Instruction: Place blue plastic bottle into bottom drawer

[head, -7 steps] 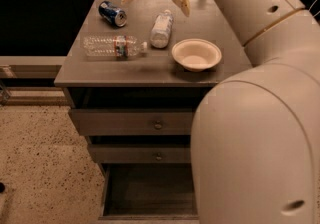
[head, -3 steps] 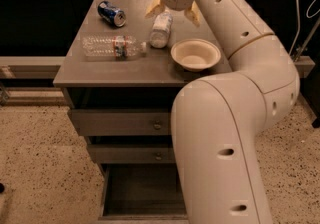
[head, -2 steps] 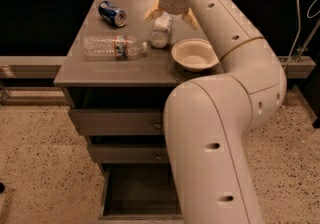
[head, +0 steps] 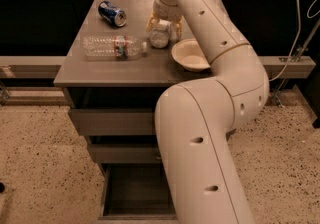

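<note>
The bottle, stubby, pale and translucent, lies mid-table toward the back edge, with the gripper down around it. The drawer stands open, dark inside.

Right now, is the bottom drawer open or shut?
Open: the bottom drawer is pulled out, dark inside showing. The gripper is at the blue plastic bottle.

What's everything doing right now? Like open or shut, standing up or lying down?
Blue plastic bottle: on the cabinet top, not put away yet.
Pincer: down over that bottle.
Bottom drawer: pulled open, looks empty where it shows.
Clear bottle: lying on its side.
Soda can: lying on its side.
Bowl: right way up, empty.
</note>
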`<state>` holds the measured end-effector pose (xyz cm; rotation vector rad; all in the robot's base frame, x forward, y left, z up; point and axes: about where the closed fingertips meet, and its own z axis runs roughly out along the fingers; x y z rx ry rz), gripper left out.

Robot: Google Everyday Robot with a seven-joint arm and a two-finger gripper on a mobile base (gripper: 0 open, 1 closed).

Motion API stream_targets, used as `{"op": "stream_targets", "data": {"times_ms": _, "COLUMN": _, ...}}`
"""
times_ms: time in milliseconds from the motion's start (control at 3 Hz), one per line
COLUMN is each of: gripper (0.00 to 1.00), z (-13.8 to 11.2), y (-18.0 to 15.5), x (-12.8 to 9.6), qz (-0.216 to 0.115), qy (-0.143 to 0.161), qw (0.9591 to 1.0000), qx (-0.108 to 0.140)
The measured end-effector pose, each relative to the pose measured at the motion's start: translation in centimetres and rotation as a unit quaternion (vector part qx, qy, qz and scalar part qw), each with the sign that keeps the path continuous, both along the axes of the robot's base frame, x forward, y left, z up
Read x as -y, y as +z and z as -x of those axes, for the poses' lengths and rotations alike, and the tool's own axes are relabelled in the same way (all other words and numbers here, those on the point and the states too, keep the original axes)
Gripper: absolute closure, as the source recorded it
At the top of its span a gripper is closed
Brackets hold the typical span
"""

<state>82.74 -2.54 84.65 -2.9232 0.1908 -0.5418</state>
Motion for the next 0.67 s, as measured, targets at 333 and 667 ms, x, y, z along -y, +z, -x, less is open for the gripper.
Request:
{"op": "stream_targets", "data": {"times_ms": 333, "gripper": 0.53, "z": 0.3, "y": -0.3, "x": -1.1, "qz": -0.029, "qy": 0.007, "qw": 0.9995, "qx": -0.011}}
{"op": "stream_targets", "data": {"times_ms": 667, "gripper": 0.77, "z": 0.6, "y": 2.2, "x": -1.9, "qz": -0.088, "qy": 0.022, "qw": 0.9959, "qx": 0.003}}
